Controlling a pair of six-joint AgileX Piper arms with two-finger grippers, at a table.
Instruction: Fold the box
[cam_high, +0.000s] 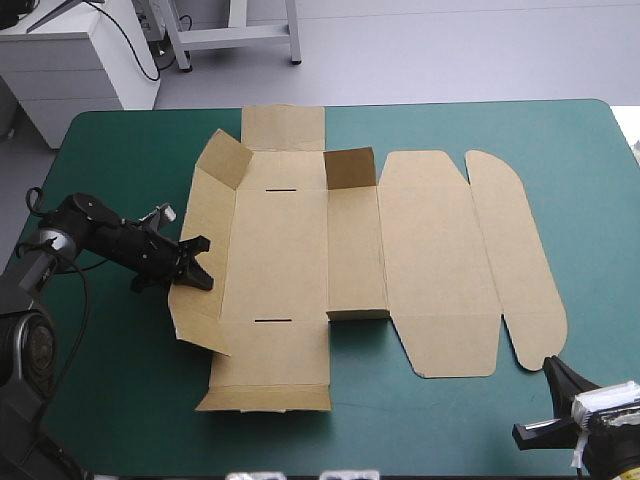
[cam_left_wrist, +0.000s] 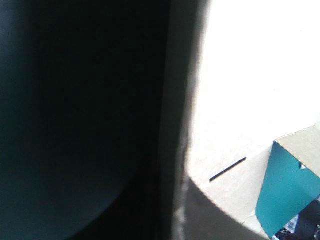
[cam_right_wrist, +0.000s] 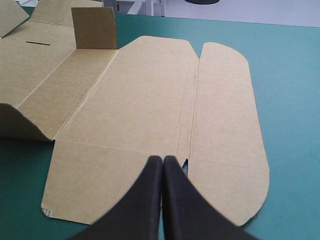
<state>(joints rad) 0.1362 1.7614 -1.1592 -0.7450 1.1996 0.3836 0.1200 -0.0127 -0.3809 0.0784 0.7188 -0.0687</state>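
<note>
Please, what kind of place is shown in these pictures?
Probably a robotics test bench: a table with a teal-green cover, the left gripper and the right gripper working at it, and a brown box lying mostly flat.

You've got uneven light across the teal-green tabletop (cam_high: 480, 420), darker at the left and brighter at the right, the box (cam_high: 430, 260) throwing only thin shadows under its raised flaps. Your left wrist view is half black shade, half white glare off the box; the right hand (cam_right_wrist: 162, 160) sits softly lit.
</note>
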